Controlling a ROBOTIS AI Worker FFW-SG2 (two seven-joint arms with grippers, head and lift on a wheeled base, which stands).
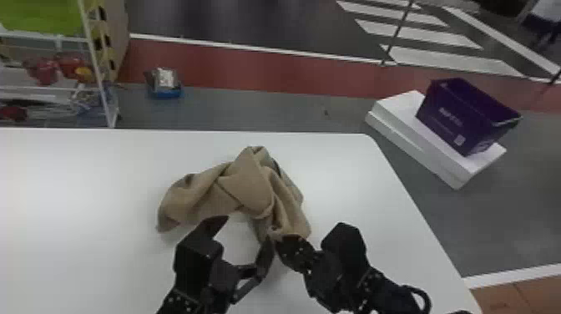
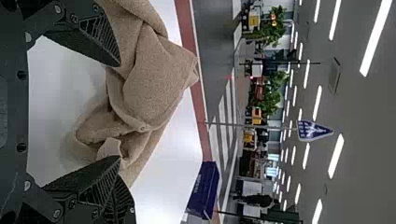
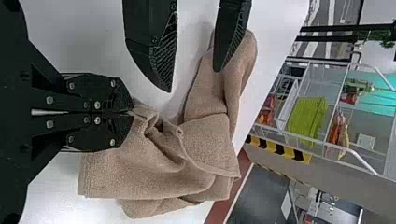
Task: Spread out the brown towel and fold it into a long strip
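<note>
The brown towel (image 1: pixel 246 188) lies crumpled in an arch on the white table, its folds bunched toward the middle. My left gripper (image 1: pixel 244 234) stands open at the towel's near side, with the towel's edge between its fingers. In the left wrist view, the left gripper (image 2: pixel 116 112) has its fingers wide apart, the towel's edge between them. My right gripper (image 1: pixel 277 238) is at the towel's near right end. In the right wrist view, the right gripper (image 3: pixel 130 112) is shut on a bunched edge of the towel (image 3: pixel 205 149); the left gripper's fingers also show there.
The white table (image 1: pixel 83 188) has its far edge behind the towel and its right edge beyond my right arm. On the floor to the right, a purple box (image 1: pixel 463 112) stands on a white block (image 1: pixel 425 146). A wire rack (image 1: pixel 100 83) stands behind at the left.
</note>
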